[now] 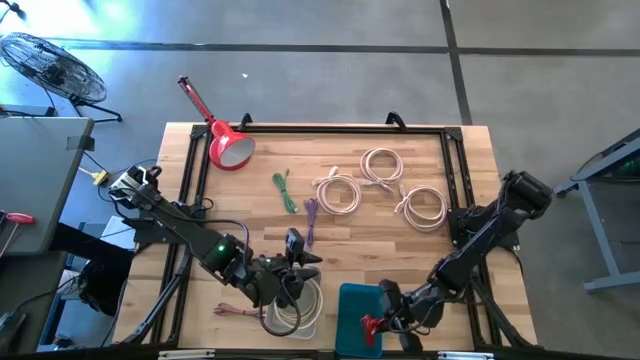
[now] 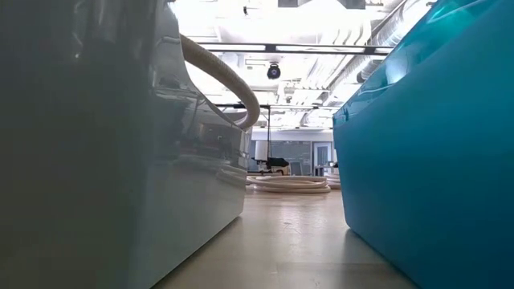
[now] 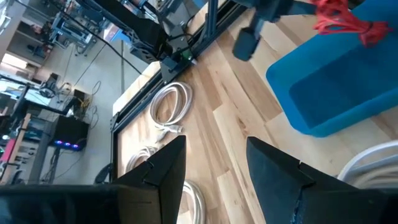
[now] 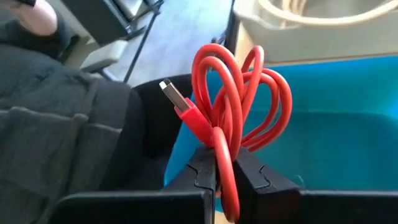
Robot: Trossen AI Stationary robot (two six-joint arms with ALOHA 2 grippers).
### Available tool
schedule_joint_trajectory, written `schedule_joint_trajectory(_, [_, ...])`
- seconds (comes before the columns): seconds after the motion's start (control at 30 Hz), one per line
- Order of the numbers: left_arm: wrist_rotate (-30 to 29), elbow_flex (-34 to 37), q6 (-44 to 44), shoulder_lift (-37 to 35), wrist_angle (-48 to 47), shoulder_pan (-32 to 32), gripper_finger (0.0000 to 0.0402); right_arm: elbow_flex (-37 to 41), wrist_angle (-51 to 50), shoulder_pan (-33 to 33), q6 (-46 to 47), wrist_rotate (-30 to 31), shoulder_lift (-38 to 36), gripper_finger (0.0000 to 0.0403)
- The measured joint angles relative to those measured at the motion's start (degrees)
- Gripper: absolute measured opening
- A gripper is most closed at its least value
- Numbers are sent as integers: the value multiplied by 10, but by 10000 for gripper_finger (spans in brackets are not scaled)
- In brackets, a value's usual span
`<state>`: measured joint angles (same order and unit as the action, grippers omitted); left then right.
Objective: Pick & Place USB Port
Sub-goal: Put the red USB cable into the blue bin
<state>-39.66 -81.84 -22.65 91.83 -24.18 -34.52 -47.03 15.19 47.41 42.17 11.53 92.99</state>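
Right gripper (image 4: 216, 163) is clamped on a coiled red USB cable (image 4: 239, 102), holding the bundle above the blue bin (image 1: 357, 318) at the near edge of the table; in the high view the cable shows as a small red knot at the bin's right rim. Grip risk: the fingers pinch only the lower strands of the coil, so the loops may slide or spring apart, and the free USB plug (image 4: 173, 94) projects sideways where it could catch on the bin wall. Release risk: the bundle hangs near the bin's edge rather than over its middle, so a release from this position may drop part of the cable outside. Left gripper (image 3: 214, 168) stands with its fingers spread and empty, above the white bin (image 1: 306, 305) that already holds a pale cable; the two grippers are near each other, and a sideways move by either arm could bring them into contact. Hidden items: the low view is blocked on both sides by the bin walls and shows a distant white cable coil (image 2: 291, 184) and the pale cable arching out of the white bin. The blue bin's floor is partly covered by the right arm, so its contents cannot be confirmed. A person's dark sleeve shows behind the cable in the right wrist view.
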Motion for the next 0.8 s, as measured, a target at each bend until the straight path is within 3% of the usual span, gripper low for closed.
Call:
schedule_joint_trajectory(0.4, [1, 0, 5, 0, 0, 0, 163, 0, 6, -38, -16, -51, 23, 13])
schedule_joint_trajectory(0.8, [4, 0, 6, 0, 0, 0, 163, 0, 3, -39, -26, -59, 23, 139])
